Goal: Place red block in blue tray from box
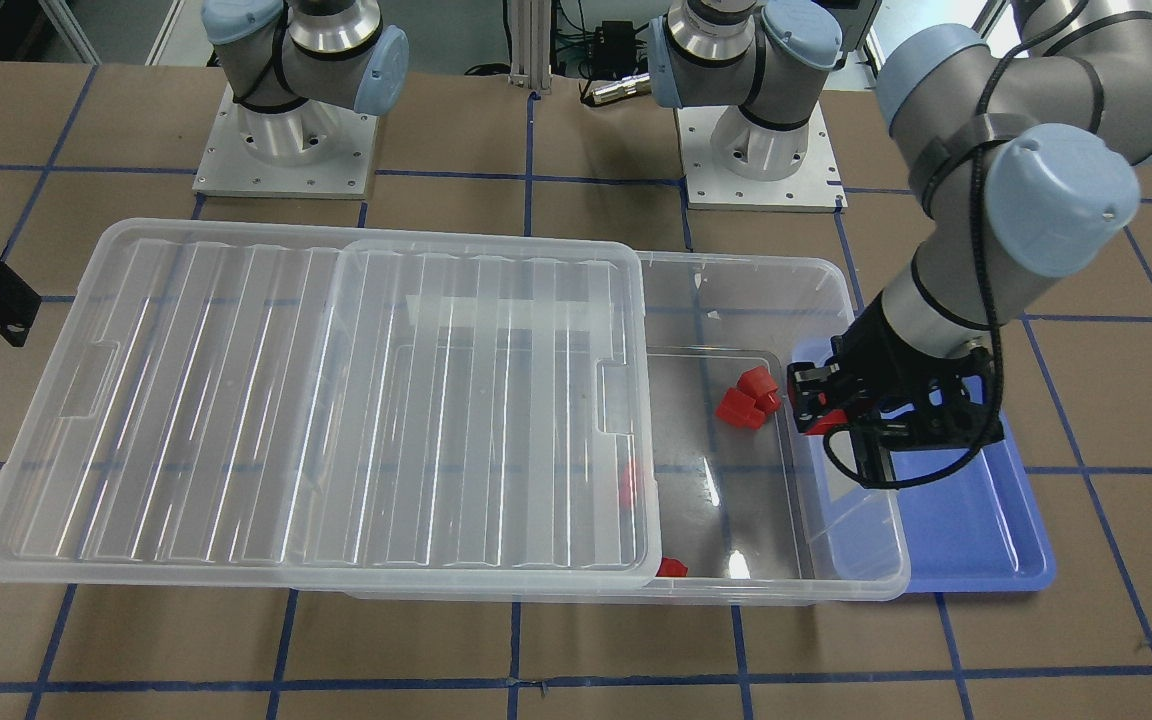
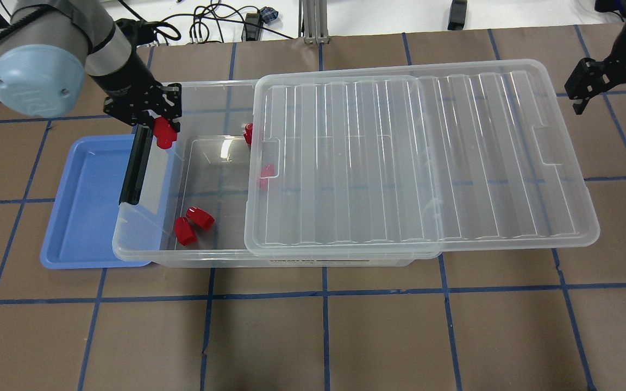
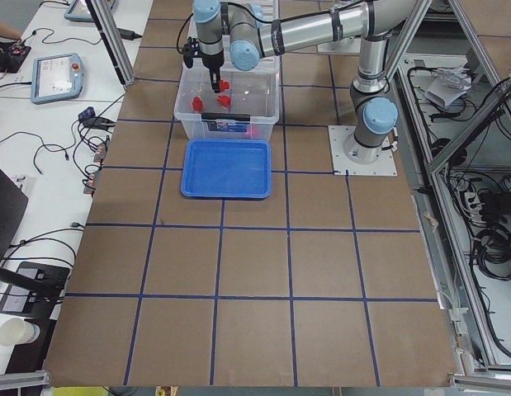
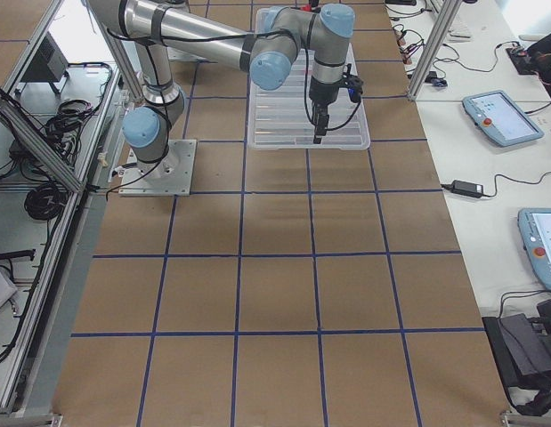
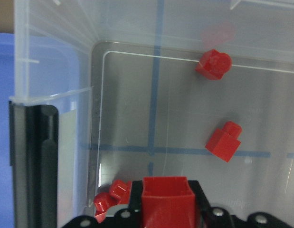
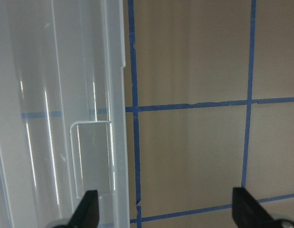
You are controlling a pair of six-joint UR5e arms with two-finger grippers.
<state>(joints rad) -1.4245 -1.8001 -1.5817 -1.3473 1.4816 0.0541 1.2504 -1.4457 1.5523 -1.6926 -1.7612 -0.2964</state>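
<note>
Overhead: the left arm (image 2: 101, 54) is reaching in from upper left, left gripper (image 2: 162, 128) clamping the red block (image 2: 164, 134) over the box's (image 2: 128, 233) uncovered end, beside the blue tray (image 2: 82, 217); the right gripper (image 2: 611, 100) is hovering upper right. Right wrist: its fingers (image 6: 88, 209) are standing wide (table (image 6: 194, 152) between).

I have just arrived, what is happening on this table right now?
The left gripper is shut on a red block, held above the open end of the box, next to the blue tray. The lid sits shifted aside, and other red blocks lie on the box floor. No block shows in the tray yet. The right gripper hangs open beside the lid's far end, holding nothing.
</note>
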